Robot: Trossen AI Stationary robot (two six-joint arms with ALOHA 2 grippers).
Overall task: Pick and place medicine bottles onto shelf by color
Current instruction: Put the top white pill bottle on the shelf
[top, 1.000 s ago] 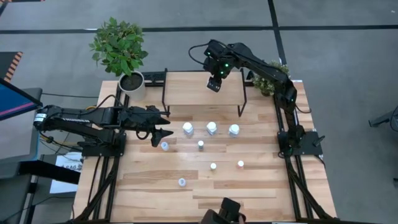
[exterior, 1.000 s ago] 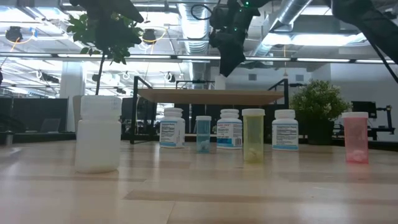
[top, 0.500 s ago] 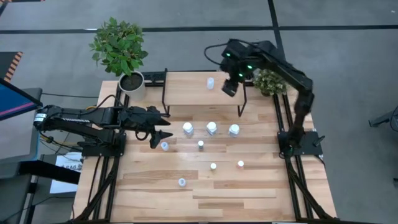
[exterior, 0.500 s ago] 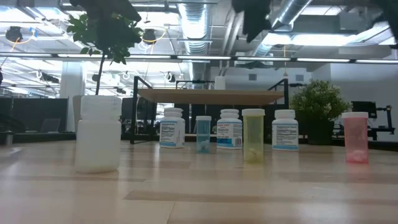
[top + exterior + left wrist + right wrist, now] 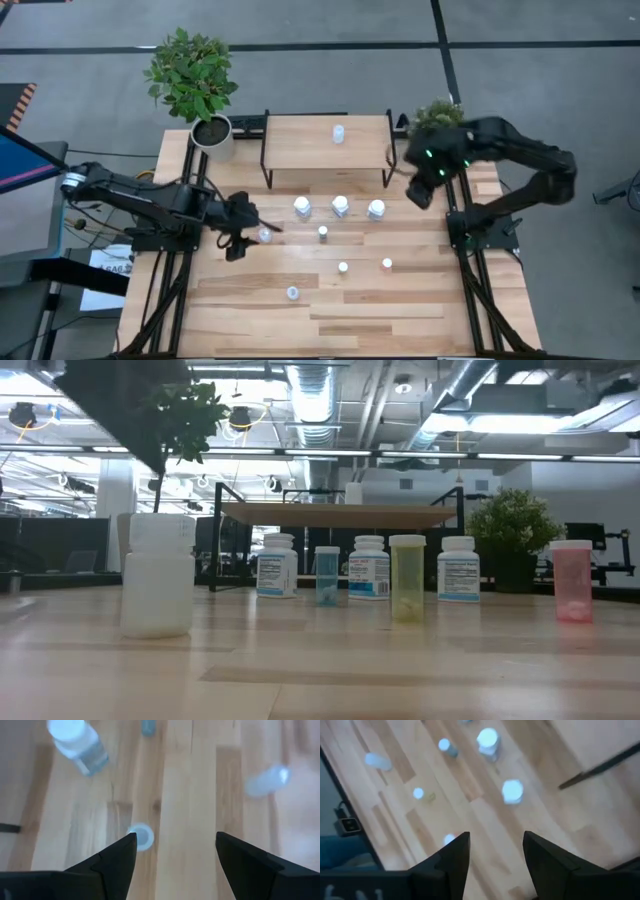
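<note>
Medicine bottles: one on the shelf (image 5: 300,145), eight on the table in front of it. Left claw (image 5: 250,228), fingers apart, hovers by a pale bottle (image 5: 264,235); off-centre descent could topple it. Right claw (image 5: 418,190) apart beside the shelf.

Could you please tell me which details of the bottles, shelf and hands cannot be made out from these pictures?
- Bottle on the shelf: the small bottle is too tiny in the high view to tell its colour; in the low view the shelf board's edge hides its base.
- Labels on the white bottles: print too small to read in the low view.
- Left hand: only a dark shape in the low view.
- Right hand: finger gap unclear in the high view, though the right wrist view shows it open.
</note>
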